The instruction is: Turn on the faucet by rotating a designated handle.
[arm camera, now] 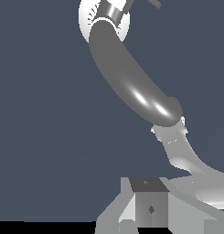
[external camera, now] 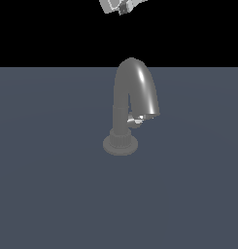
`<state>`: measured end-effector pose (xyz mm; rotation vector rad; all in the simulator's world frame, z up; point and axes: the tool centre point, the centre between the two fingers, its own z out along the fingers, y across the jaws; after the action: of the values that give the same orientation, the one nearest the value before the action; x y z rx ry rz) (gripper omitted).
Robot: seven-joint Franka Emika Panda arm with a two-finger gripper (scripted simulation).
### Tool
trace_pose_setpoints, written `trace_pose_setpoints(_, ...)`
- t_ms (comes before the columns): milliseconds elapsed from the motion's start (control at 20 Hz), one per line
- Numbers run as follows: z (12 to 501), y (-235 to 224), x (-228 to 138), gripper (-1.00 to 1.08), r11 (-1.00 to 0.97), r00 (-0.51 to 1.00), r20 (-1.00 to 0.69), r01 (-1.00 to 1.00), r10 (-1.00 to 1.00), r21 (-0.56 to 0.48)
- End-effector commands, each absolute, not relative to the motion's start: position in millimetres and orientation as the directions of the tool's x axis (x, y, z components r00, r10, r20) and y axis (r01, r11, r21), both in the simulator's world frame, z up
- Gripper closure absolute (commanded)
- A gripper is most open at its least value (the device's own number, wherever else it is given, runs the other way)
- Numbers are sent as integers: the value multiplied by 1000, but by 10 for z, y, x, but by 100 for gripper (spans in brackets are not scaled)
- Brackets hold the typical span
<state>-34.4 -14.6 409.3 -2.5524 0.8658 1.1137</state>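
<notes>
Flat, dim simulator lighting, no cast shadows on the grey floor (external camera: 52,194). Bright glare streaks along the faucet (external camera: 140,82) spout. Coarse, slightly blocky rendering.

Open floor (external camera: 47,194) around lone faucet (external camera: 135,92)

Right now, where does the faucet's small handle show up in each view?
Exterior view: the handle pokes out low on the faucet column, under the spout tip, just above the base flange.
Wrist view: I cannot pick it out with confidence.
Shared landmark: the arched spout.
</notes>
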Motion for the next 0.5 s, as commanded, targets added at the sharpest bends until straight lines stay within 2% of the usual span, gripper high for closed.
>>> trace_pose_setpoints(0,3993,-187,-253,108,-780,488,-756,-625,-436,47)
trace_pose_setpoints(450,3583,-352,24,108,-696,289,-846,-707,-447,126)
